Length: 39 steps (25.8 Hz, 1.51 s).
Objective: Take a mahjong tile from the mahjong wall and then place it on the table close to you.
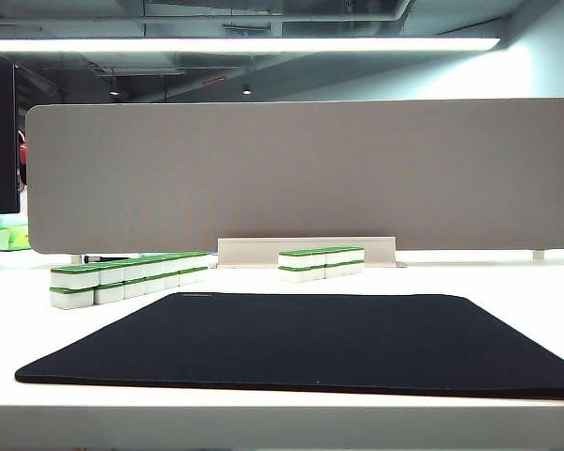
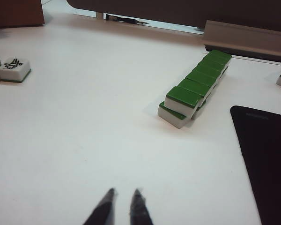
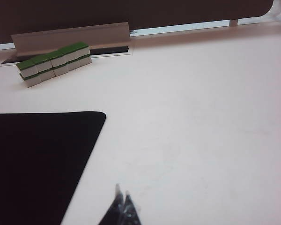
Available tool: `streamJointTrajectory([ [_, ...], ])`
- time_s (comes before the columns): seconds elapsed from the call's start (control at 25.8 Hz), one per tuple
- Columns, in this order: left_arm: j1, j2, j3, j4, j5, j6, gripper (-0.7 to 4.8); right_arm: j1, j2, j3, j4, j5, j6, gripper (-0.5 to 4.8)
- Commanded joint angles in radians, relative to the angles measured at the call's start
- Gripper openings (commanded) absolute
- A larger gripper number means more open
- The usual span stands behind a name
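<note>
Green-topped mahjong wall (image 2: 196, 86) sits untouched on your table (image 2: 93, 122); left gripper (image 2: 123, 196) and right gripper (image 3: 122, 193) hover nearly closed, empty.

The mahjong wall (image 1: 130, 279) stands left on the table (image 1: 508, 282), behind the black mat (image 1: 310, 343), beside a shorter row (image 1: 321, 263)

bare table (image 2: 84, 117) beside mahjong wall (image 2: 196, 86)

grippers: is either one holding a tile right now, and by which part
Nothing is held. The left gripper and right gripper are shut on nothing over the bare table, away from the mahjong wall.
</note>
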Motion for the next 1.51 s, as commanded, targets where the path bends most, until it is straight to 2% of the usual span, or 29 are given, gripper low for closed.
streamJointTrajectory([
  [0.04,0.0,0.001,0.002,-0.012,0.006,-0.003,0.44,0.001,-0.008,0.001,0.024,-0.005,0.003,-0.01],
  [0.27,0.0,0.001,0.002,-0.012,0.007,-0.003,0.44,0.001,-0.008,0.016,0.019,-0.031,0.097,-0.01],
  [0.39,0.0,0.001,0.002,-0.012,0.007,-0.018,0.44,0.001,-0.006,0.063,-0.003,-0.085,0.1,-0.02],
  [0.54,0.0,0.001,0.002,-0.012,0.007,-0.059,0.44,0.001,-0.006,0.117,-0.05,-0.088,0.1,-0.02],
  [0.7,0.0,0.001,0.002,-0.012,0.007,-0.062,0.44,0.001,-0.006,0.15,-0.066,-0.096,0.1,-0.02],
  [0.89,0.0,0.001,0.002,-0.013,0.008,-0.063,0.44,0.001,-0.005,0.214,-0.163,-0.119,0.104,-0.02],
  [1.05,0.0,0.001,0.002,-0.013,0.008,-0.063,0.44,0.001,-0.004,0.237,-0.163,-0.161,0.104,-0.02],
  [1.51,0.0,0.001,0.002,-0.013,0.048,-0.063,0.44,0.001,0.081,0.325,-0.168,-0.176,0.126,-0.02],
])
